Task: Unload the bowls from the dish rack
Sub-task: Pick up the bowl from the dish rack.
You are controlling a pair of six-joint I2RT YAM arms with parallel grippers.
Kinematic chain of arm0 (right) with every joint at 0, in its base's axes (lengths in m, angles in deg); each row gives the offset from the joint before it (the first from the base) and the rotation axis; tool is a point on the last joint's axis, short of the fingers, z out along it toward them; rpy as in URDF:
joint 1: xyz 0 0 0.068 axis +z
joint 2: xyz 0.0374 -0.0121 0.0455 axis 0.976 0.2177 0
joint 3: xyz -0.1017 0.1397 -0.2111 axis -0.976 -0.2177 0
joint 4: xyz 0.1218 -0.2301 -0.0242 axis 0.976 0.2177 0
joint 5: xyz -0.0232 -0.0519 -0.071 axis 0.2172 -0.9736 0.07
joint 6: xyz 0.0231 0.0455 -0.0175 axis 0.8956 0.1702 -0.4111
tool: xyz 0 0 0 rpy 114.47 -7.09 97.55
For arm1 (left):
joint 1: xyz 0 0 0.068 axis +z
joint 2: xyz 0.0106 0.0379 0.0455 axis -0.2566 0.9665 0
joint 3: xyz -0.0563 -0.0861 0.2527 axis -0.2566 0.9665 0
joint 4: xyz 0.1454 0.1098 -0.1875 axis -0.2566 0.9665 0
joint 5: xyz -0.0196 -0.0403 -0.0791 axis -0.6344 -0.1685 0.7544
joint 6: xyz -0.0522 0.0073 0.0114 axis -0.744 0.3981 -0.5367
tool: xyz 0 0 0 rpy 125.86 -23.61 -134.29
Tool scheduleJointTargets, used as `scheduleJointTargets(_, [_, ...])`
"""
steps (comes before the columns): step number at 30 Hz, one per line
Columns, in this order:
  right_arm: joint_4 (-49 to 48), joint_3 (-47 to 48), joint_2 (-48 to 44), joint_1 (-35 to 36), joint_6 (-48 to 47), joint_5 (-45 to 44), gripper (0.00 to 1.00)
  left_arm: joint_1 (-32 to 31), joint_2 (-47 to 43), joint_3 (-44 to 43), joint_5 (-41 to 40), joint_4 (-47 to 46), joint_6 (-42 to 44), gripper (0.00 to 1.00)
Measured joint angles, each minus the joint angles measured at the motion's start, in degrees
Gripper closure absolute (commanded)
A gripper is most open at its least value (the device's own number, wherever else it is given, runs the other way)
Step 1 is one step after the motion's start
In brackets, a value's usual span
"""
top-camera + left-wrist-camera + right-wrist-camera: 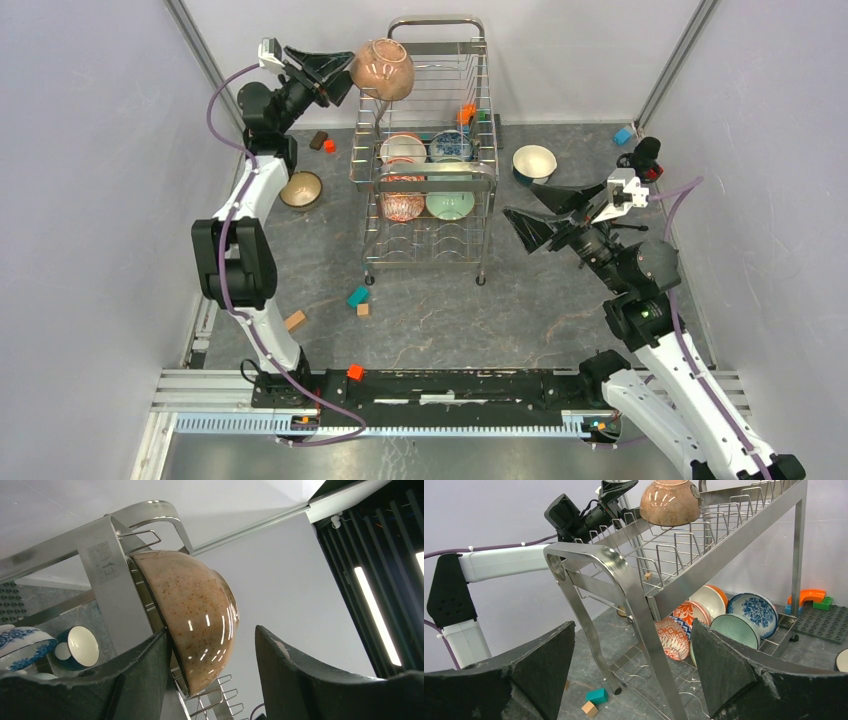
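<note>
The dish rack (430, 185) stands mid-table. A pink-brown speckled bowl (382, 68) sits upside down at the far left corner of its top tier. My left gripper (338, 78) is open around that bowl (192, 610). One finger (145, 665) is close against the rim side and the other finger (300, 675) is apart from it. The lower tier holds a red-patterned bowl (403, 205), a pale green bowl (450, 204), a white bowl (403, 148) and a blue-patterned bowl (451, 145). My right gripper (525, 222) is open and empty, right of the rack's near handle (624, 590).
A cream-and-brown bowl (301, 190) sits on the table left of the rack, and a teal-and-white bowl (534, 162) to its right. Small blocks lie about: teal (357, 296), tan (295, 320), red (354, 372), blue (622, 135). Enclosure walls stand on both sides.
</note>
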Motion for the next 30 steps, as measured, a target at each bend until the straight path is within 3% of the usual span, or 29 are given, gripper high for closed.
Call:
scheduleJointTargets(10, [-0.5,-0.94,-0.63,0.0,0.15,0.72,0.1,-1.25,2.69,-0.09,-0.9,-7.52,-6.45,0.36])
scheduleJointTargets(30, [-1.07,-1.97,-0.46,0.0,0.66,1.29,0.1,-2.67,7.04,-4.09,-2.14,-10.49,-10.97,0.59])
